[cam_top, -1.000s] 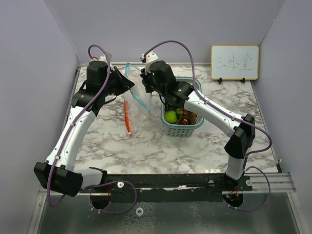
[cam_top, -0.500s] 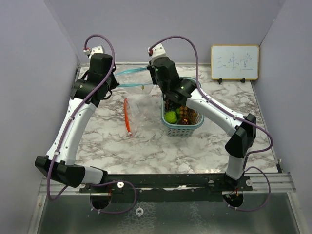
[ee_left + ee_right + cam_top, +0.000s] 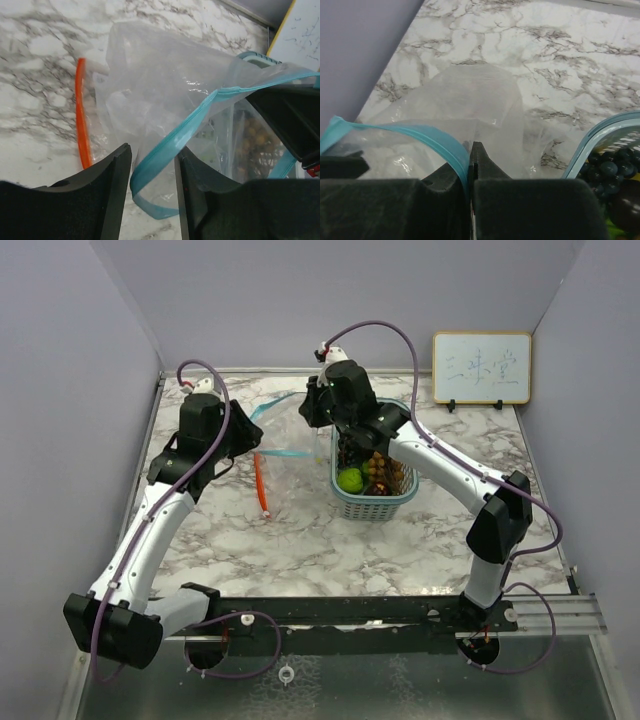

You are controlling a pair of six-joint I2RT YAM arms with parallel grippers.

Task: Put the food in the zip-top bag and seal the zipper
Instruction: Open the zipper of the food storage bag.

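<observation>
Zip-top bag [image 3: 287, 468] is clear w/ a teal zipper rim, held up off the marble table [image 3: 300, 550] in the far-middle area, its body sagging down to the tabletop between the two arms. Right gripper [image 3: 312, 412] has its fingers pressed together on the rim, the teal strip pinched thin between them in the right wrist view [image 3: 470, 147]. Left gripper [image 3: 245, 435] is opening at the other side: in the left wrist view [image 3: 152, 150] the folded rim fills the gap between the fingers. Bag mouth is spread btwn the two. Food isn't in the bag; it sits in the teal mesh basket [image 3: 375, 510] just right of the bag, toward the far right: green round fruit [image 3: 349, 479], tan-brown berry cluster [image 3: 385, 475], dark purple grape bunch [image 3: 607, 167]. Right arm crosses over the basket's far part and hides some of the contents from above. An orange strip [image 3: 261, 483] lies flat on the table at the bag's left edge. Whiteboard [image 3: 481, 367] stands at the far right corner.
</observation>
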